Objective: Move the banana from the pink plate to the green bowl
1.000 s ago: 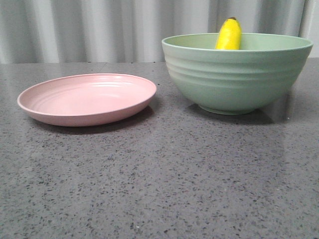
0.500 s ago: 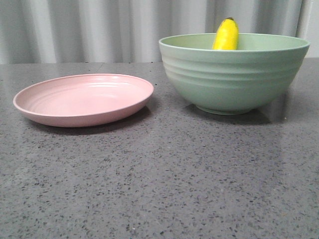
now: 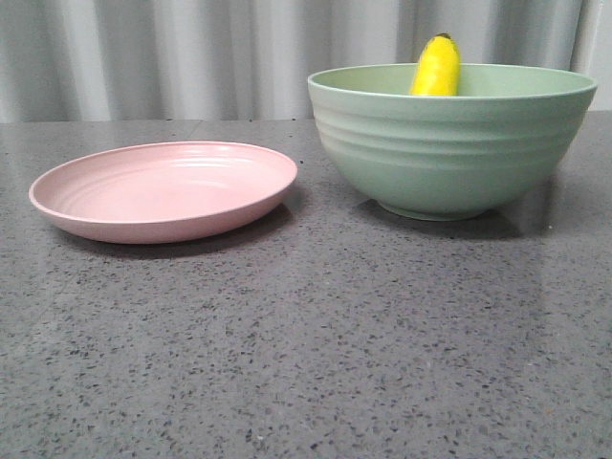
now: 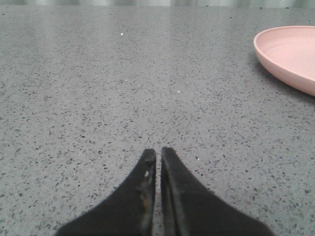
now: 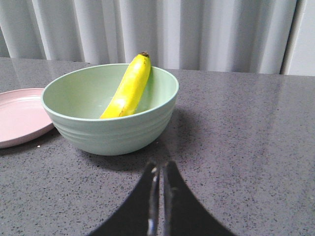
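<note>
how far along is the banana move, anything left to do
Looks done: the banana leans inside the green bowl, tip above the rim, and the pink plate is bare. Nothing in hand: the left gripper and right gripper are shut, empty, clear of both dishes. Nothing visible remains.
</note>
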### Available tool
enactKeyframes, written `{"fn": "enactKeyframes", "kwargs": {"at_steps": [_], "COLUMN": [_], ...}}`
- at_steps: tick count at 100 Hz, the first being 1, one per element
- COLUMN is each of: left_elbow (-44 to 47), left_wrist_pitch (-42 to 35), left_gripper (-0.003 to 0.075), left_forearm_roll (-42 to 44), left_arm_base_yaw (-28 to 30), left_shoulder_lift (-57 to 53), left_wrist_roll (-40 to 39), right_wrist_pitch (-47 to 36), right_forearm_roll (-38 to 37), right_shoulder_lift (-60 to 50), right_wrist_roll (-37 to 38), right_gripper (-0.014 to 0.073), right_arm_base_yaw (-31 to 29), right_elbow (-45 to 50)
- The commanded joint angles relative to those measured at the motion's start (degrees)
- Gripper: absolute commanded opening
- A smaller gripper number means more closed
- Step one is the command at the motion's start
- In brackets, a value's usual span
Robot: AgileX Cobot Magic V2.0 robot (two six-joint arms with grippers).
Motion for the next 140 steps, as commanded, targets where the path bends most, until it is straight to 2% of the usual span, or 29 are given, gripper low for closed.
{"fn": "enactKeyframes", "kwargs": {"at_steps": [1, 44, 51, 60, 77, 88, 94, 106, 113, 124, 140], "left_elbow": [1.52, 1.52, 1.52, 1.52, 1.52, 1.52, 1.52, 1.52, 1.52, 1.52, 1.52], "left_wrist_pitch": [-2.03, -2.03, -2.03, -2.03, -2.03, -2.03, -2.03, -2.03, -2.03, -2.03, -2.03], "left_gripper": [-0.0019, -0.0019, -0.0019, -0.0019, -0.0019, -0.0019, -0.0019, -0.0019, -0.0019, -0.0019, -0.0019], "left_forearm_roll": [-0.61, -0.61, -0.61, -0.61, -0.61, -0.61, -0.61, -0.61, -0.61, -0.61, -0.61], "left_arm_base_yaw": [0.08, 0.08, 0.08, 0.08, 0.08, 0.08, 0.08, 0.08, 0.08, 0.08, 0.08], "left_shoulder_lift": [-1.93, -1.93, -1.93, -1.93, -1.93, -1.93, -1.93, -1.93, -1.93, -1.93, -1.93], "left_wrist_roll": [0.06, 0.06, 0.06, 0.06, 0.06, 0.06, 0.06, 0.06, 0.06, 0.06, 0.06], "right_wrist_pitch": [-4.31, -4.31, -6.94, -16.42, -43.76, -52.9, -45.17, -39.47, -34.37, -26.03, -19.12], "right_forearm_roll": [-0.52, -0.52, -0.52, -1.91, -1.39, -3.94, -7.45, -7.17, -4.7, 1.5, 0.63], "right_shoulder_lift": [-0.41, -0.41, -0.51, -0.51, -0.51, -0.51, -0.92, -0.92, -0.92, -0.92, -0.92], "right_wrist_roll": [-0.43, -0.43, -0.43, -0.43, 1.14, 6.46, 8.89, 9.28, 7.59, 0.25, -0.01], "right_gripper": [-0.0074, -0.0074, -0.0074, -0.0074, -0.0074, -0.0074, -0.0074, -0.0074, -0.0074, -0.0074, -0.0074], "right_arm_base_yaw": [-0.06, -0.26, -1.22, -3.87, -9.93, -13.74, -15.35, -17.47, -17.57, -17.57, -17.57], "right_elbow": [-1.4, -1.15, 0.18, 3.86, 16.77, 23.82, 23.38, 23.77, 23.77, 23.87, 23.87]}}
